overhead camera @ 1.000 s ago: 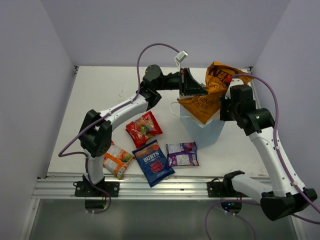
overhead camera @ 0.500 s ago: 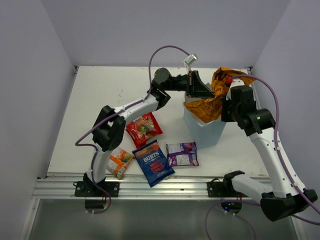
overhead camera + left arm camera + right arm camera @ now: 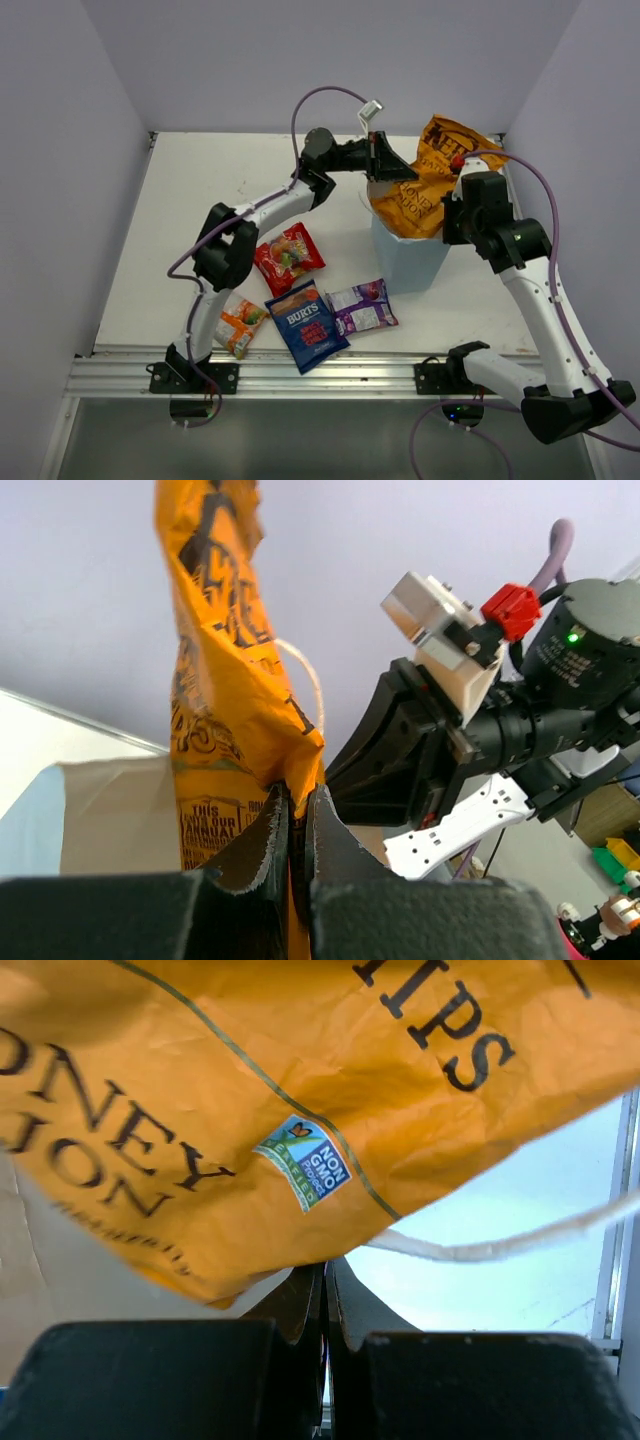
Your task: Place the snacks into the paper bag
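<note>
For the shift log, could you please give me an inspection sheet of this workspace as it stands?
Surface: white table, no spills seen.
Job's things: Kettle bag with its lower end at the paper bag mouth, most sticking out; red packet, Burts bag, purple-white packet, orange-white packet lying on the table.
Clutter: nothing seen.
Pincers: left pincer shut on the Kettle bag; right pincer shut beneath it, hold unclear.
Cables: purple cables loop above both arms.
Surroundings: pale walls; metal rail at the near edge.
</note>
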`<state>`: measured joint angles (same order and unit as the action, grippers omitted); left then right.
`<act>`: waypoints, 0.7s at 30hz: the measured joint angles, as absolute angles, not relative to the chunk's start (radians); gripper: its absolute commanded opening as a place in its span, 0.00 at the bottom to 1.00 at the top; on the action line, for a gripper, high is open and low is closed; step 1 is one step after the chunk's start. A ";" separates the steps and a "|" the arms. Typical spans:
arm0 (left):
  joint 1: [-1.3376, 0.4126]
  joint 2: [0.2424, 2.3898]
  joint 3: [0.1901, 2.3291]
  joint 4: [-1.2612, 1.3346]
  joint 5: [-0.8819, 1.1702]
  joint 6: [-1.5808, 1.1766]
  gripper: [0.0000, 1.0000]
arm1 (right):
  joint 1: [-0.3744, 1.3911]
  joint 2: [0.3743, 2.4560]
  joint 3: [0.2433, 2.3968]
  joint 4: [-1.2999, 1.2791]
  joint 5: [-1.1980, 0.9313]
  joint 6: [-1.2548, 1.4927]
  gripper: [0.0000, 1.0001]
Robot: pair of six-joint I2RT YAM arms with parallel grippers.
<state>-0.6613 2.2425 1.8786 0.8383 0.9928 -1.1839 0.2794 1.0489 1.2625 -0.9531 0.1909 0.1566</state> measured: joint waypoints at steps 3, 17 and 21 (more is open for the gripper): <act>-0.661 2.242 1.844 0.827 0.999 -1.159 0.00 | 0.279 1.048 1.262 -0.955 0.191 0.155 0.00; -0.662 2.084 1.863 0.187 0.856 -0.653 0.78 | 0.279 1.047 1.262 -0.950 0.193 0.152 0.00; -0.662 1.997 1.895 -0.028 0.692 -0.502 0.83 | 0.279 1.047 1.262 -0.941 0.192 0.150 0.00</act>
